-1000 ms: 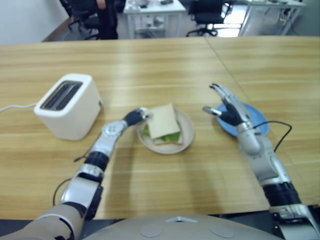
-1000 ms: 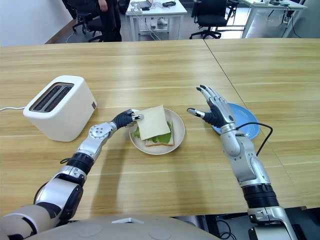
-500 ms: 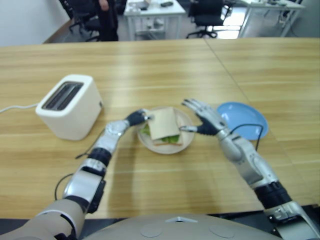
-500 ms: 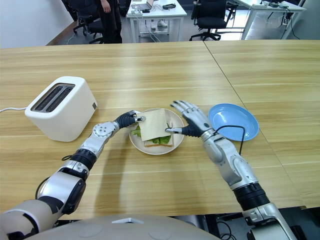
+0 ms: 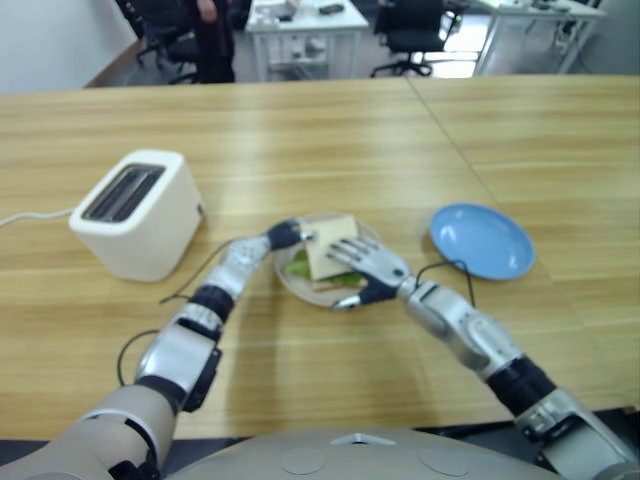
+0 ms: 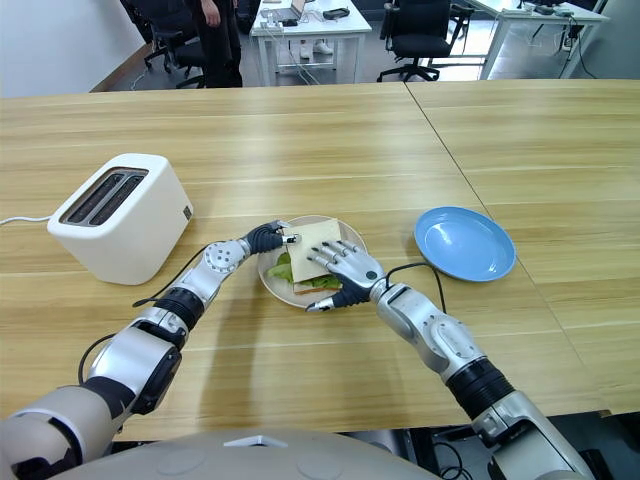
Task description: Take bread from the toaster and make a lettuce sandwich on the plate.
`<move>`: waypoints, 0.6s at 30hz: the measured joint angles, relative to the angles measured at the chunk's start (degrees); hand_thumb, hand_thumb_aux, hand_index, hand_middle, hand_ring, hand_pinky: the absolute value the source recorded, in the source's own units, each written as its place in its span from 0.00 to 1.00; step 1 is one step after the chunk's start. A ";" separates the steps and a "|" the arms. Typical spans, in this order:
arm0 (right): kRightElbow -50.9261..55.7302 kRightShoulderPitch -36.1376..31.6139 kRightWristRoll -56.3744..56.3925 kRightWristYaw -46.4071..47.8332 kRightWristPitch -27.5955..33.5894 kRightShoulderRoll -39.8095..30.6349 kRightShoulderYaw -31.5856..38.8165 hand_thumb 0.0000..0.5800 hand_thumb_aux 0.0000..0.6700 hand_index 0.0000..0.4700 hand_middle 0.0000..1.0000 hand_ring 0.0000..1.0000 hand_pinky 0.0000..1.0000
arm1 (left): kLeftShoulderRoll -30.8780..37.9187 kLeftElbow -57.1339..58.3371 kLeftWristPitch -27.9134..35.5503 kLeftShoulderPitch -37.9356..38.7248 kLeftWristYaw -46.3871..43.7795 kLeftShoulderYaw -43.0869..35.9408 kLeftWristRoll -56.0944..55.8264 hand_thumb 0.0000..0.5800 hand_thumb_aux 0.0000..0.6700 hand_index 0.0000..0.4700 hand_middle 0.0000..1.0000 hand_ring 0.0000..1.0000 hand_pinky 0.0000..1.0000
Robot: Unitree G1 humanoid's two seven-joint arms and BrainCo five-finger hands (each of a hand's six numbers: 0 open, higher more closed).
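White, soft bread (image 6: 322, 240) tops the lettuce (image 6: 282, 268) on the plate (image 6: 356, 238) toward the tabletop's near edge; we see our left hand (image 6: 262, 238) pinching its corner, our right hand (image 6: 345, 270) spread flat on top, and judge light edge holds best.

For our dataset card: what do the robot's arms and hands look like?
The left arm and right arm are segmented silver-grey shells with black bands at the joints. The left hand and right hand are dark with silvery finger segments. A thin black cable loops off each forearm.
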 measured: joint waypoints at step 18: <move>4.55 -2.56 2.23 6.34 2.12 1.95 3.56 0.00 0.00 0.00 0.00 0.00 0.00 | 11.24 -21.06 3.20 4.47 29.71 1.06 16.72 0.00 0.00 0.00 0.00 0.00 0.00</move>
